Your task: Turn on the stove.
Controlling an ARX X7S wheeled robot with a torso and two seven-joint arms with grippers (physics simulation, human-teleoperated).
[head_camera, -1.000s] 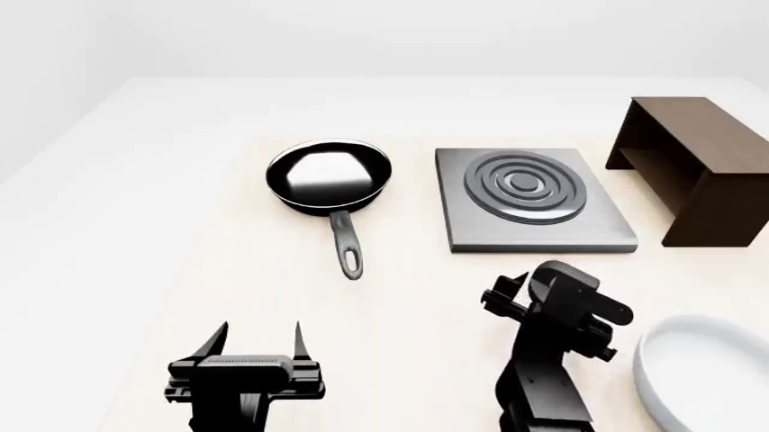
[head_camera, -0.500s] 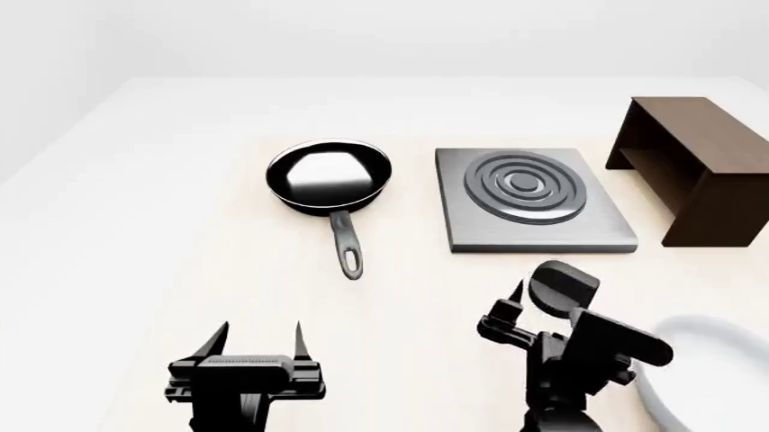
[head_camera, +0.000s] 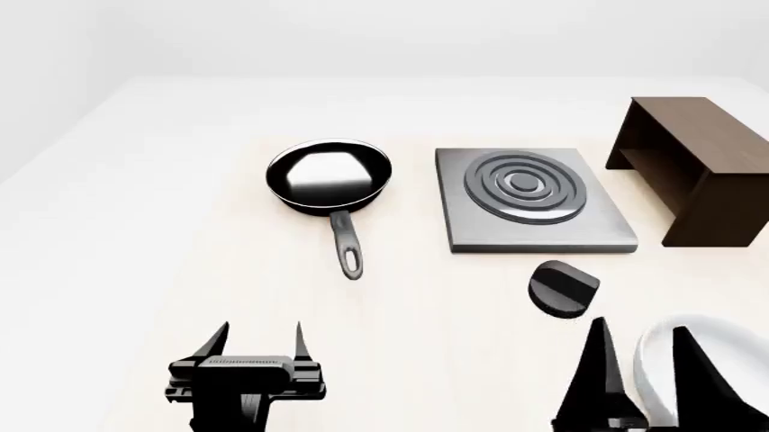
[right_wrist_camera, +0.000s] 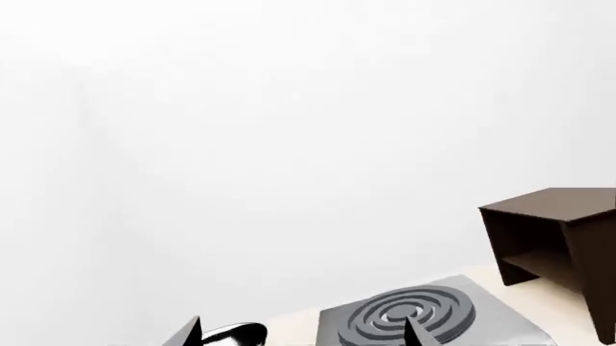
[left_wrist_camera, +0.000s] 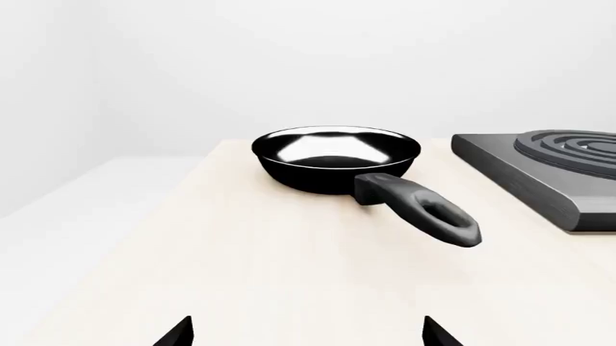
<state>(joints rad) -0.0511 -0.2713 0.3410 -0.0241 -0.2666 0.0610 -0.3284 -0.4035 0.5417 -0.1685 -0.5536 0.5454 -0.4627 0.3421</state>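
Matt grey metal stove (head_camera: 535,209)

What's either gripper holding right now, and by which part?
Nothing. Left gripper and right gripper both have their fingers spread with empty space between; the knob sits free on the table.

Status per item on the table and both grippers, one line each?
Stove: flat on the table, nothing on the burner.
Knob: free, on the table in front of the stove.
Frying pan: upright, empty, handle toward the robot.
Wooden box: standing, open side empty.
White bowl: partly hidden.
Left gripper: open, empty.
Right gripper: open, empty.
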